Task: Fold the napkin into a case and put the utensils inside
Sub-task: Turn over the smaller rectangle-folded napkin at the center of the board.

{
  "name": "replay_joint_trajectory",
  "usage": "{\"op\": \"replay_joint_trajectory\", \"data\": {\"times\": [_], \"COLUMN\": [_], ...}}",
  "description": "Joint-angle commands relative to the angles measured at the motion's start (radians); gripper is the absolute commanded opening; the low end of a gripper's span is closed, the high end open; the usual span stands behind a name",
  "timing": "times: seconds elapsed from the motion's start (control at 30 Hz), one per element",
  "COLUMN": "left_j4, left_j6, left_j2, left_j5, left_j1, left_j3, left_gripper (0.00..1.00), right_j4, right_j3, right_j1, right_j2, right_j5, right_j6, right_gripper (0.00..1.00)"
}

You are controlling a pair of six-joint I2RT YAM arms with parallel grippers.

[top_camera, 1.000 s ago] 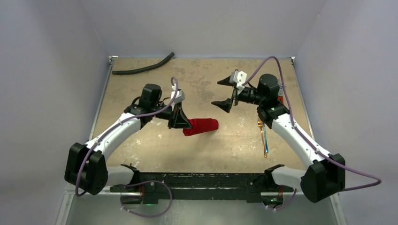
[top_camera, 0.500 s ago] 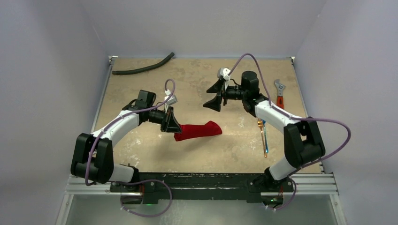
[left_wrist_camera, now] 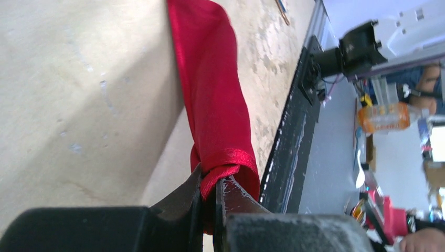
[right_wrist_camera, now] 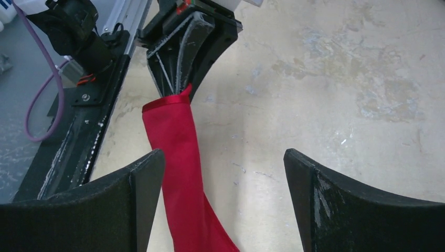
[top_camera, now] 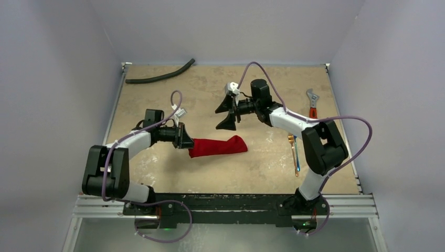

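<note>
From overhead, the napkin (top_camera: 218, 146) lies as a long, narrow red strip across the middle of the table (top_camera: 252, 176). The left gripper (top_camera: 187, 143) is at its left end. The right gripper (top_camera: 223, 114) hangs just behind the napkin's middle with its jaws spread wide and nothing between them. The utensils (top_camera: 294, 152) lie to the right of the napkin, well apart from it. The wrench (top_camera: 312, 103) is farther right and back, and the hose (top_camera: 160, 76) is far behind the napkin's left end. The left wrist camera shows what the overhead view cannot: the hemmed end of the napkin is bunched and pinched tight between the two left fingers, and the rest slopes down to the table. Only the tips of two utensils show past the napkin's far end, cut off by the frame edge. The right wrist camera looks along the napkin toward the left gripper clamped on the hem. The open right fingers (right_wrist_camera: 141, 181) stand on either side, and one overlaps the cloth in view, though I cannot tell whether it touches. The napkin's near end is cut off at the bottom, and no view shows whether the strip has an open pocket. Compared with half a second ago, the left gripper has drawn the napkin's end leftward so the strip lies longer, and the right gripper has swung in closer to the napkin.
</note>
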Motion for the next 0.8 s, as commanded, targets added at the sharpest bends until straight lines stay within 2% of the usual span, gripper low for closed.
{"op": "replay_joint_trajectory", "data": {"times": [0.0, 0.17, 0.37, 0.47, 0.53, 0.63, 0.77], "left_j4": [0.236, 0.183, 0.067, 0.017, -0.086, -0.134, -0.096], "left_j6": [-0.206, -0.221, -0.208, -0.185, -0.121, -0.073, -0.075], "left_j2": [0.035, 0.113, 0.205, 0.315, 0.419, 0.482, 0.450], "left_j5": [-0.079, -0.168, -0.237, -0.243, -0.219, -0.216, -0.223], "left_j1": [0.049, 0.102, 0.174, 0.196, 0.198, 0.199, 0.198], "left_j3": [-0.039, -0.028, -0.009, 0.041, 0.115, 0.174, 0.154], "left_gripper": [0.00, 0.00, 0.00, 0.00, 0.00, 0.00, 0.00], "right_j4": [-0.085, -0.194, -0.172, -0.173, -0.182, -0.177, -0.141], "right_j3": [0.099, 0.175, 0.163, 0.175, 0.188, 0.198, 0.197], "right_j1": [-0.006, 0.008, 0.033, 0.048, 0.066, 0.095, 0.119], "right_j2": [0.057, 0.124, 0.156, 0.167, 0.174, 0.188, 0.223], "right_j5": [-0.045, -0.015, 0.014, 0.034, 0.053, 0.071, 0.058], "right_j6": [-0.073, -0.143, -0.117, -0.098, -0.091, -0.065, -0.001], "right_gripper": [0.87, 0.87, 0.84, 0.83, 0.81, 0.74, 0.55]}}
